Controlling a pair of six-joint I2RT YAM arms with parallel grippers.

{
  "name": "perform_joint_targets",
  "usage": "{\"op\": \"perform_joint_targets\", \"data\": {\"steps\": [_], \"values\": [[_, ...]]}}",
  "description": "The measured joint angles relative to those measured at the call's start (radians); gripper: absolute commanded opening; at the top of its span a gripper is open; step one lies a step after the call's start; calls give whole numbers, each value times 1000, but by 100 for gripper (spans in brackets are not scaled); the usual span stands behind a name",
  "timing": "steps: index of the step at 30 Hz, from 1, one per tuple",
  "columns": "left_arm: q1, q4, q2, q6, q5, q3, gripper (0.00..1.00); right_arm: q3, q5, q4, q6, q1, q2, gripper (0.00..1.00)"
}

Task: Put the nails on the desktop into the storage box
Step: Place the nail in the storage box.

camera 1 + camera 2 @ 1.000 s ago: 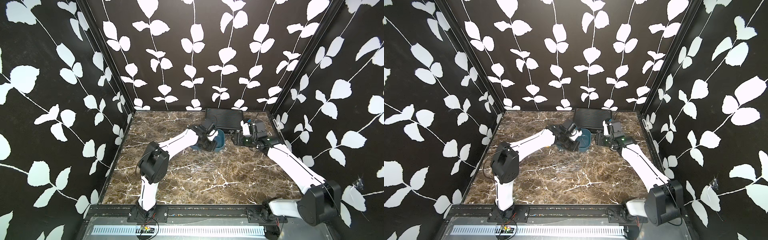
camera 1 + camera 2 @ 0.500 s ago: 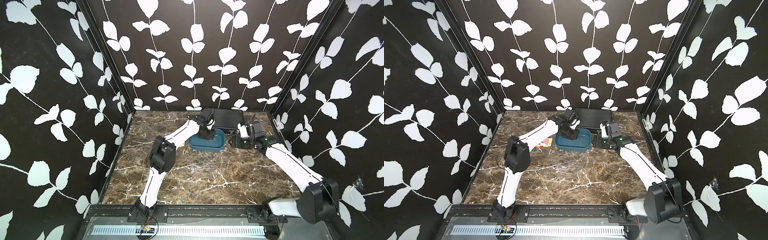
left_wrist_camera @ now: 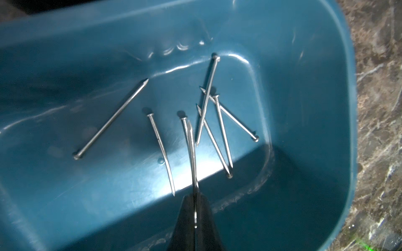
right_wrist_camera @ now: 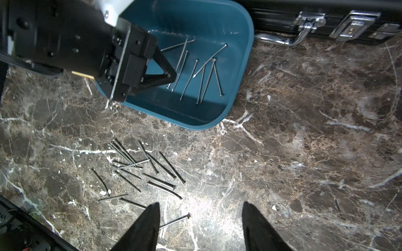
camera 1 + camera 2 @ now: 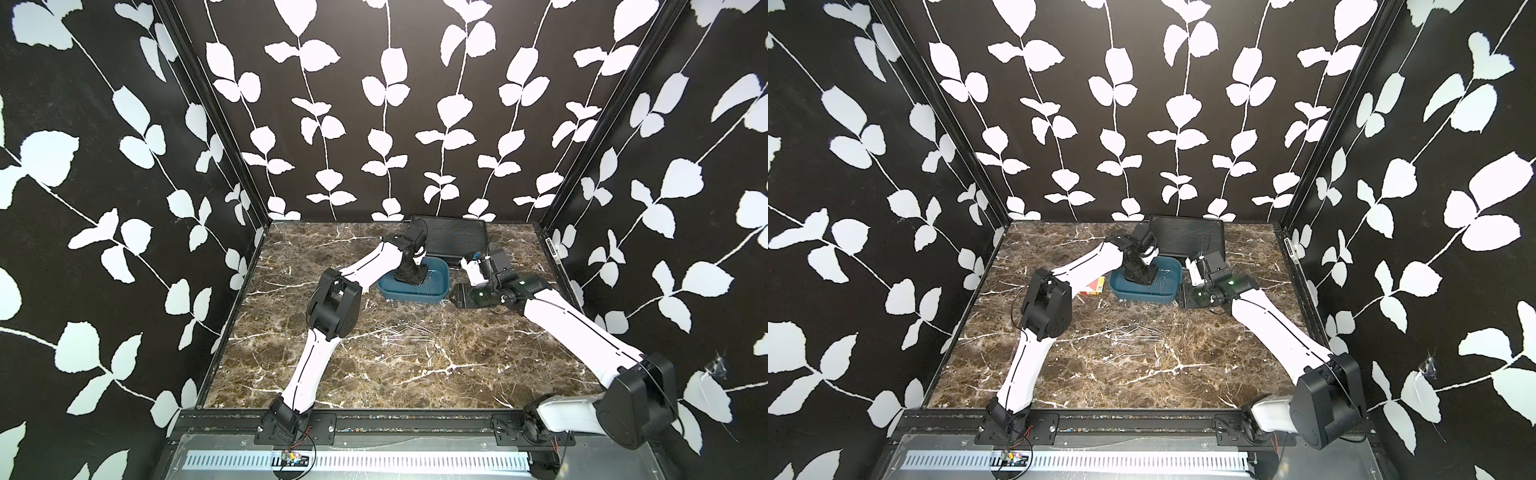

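Note:
The teal storage box (image 5: 436, 291) (image 5: 1168, 297) stands at the back of the marble desktop (image 5: 478, 374). My left gripper (image 3: 195, 196) reaches down inside the box (image 3: 304, 87) and is shut on a nail (image 3: 191, 152) that sticks out past its fingertips. Several more nails (image 3: 208, 97) (image 4: 202, 76) lie on the box floor. Loose nails (image 5: 405, 332) (image 5: 1133, 332) (image 4: 141, 169) lie scattered on the desktop in front of the box. My right gripper (image 4: 201, 206) (image 5: 455, 299) hovers open and holds nothing, just right of the box (image 4: 239, 76).
A black ribbed case (image 5: 453, 237) with metal latches (image 4: 326, 19) lies against the back wall behind the box. A small orange-white card box (image 5: 1094, 286) sits left of the teal box, under my left arm. Patterned walls close in three sides.
My left gripper has moved back a little over the box and down into it. The right gripper has moved a little toward the front and down, and turned.

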Motion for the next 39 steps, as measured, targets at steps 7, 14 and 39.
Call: {"op": "perform_joint_targets", "data": {"steps": [7,14,39], "values": [[0,-11,1,-1,13,0,27,-7,17,-8,6,48,15,64],[8,-13,-68,-3,55,-119,32,-76,39,5,140,92,21,64],[31,2,-562,-55,-90,-587,48,56,-38,-143,-200,119,227,61]]}}
